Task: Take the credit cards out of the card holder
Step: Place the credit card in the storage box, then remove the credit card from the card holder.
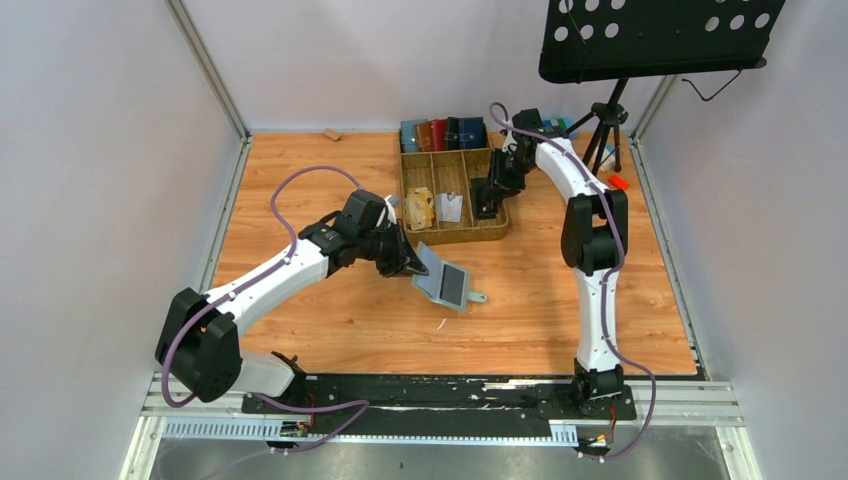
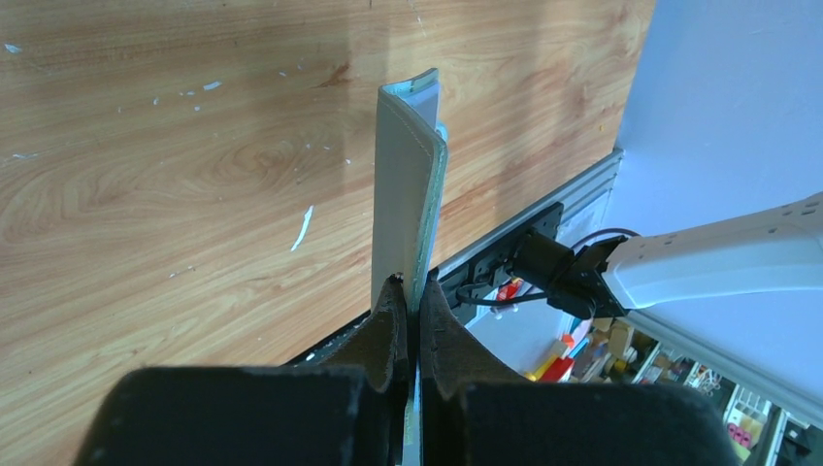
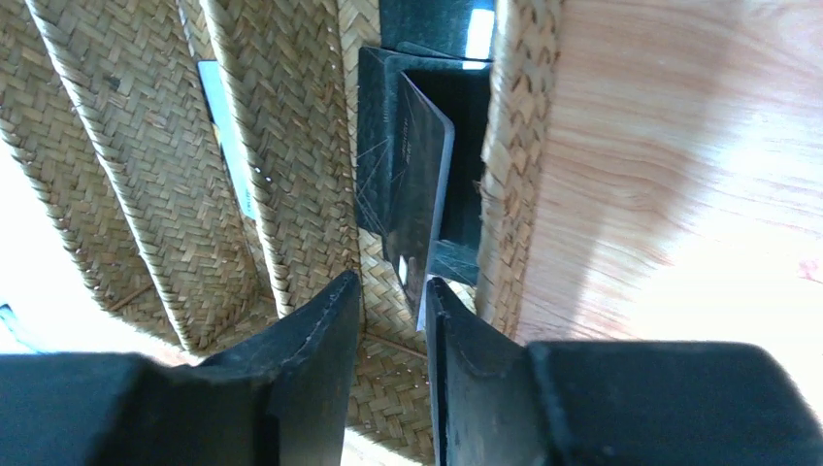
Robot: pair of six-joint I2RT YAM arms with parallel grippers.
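Above a wooden table (image 1: 330, 300), the holder (image 1: 430, 262) is held open and tilted, pinched at one edge by the clenched left gripper (image 1: 410, 262). One dark card (image 1: 456, 286) is seen seated in it, so the task is judged part done. Another card (image 3: 417, 175) leans in the right compartment of the tray (image 3: 291, 146), with the right gripper (image 3: 393, 291) just over it, jaws parted. It appears released, though contact cannot be ruled out. Wallets (image 1: 445, 133) and a wad (image 1: 418, 208) are set nearby; nothing is seen blocking the holder.
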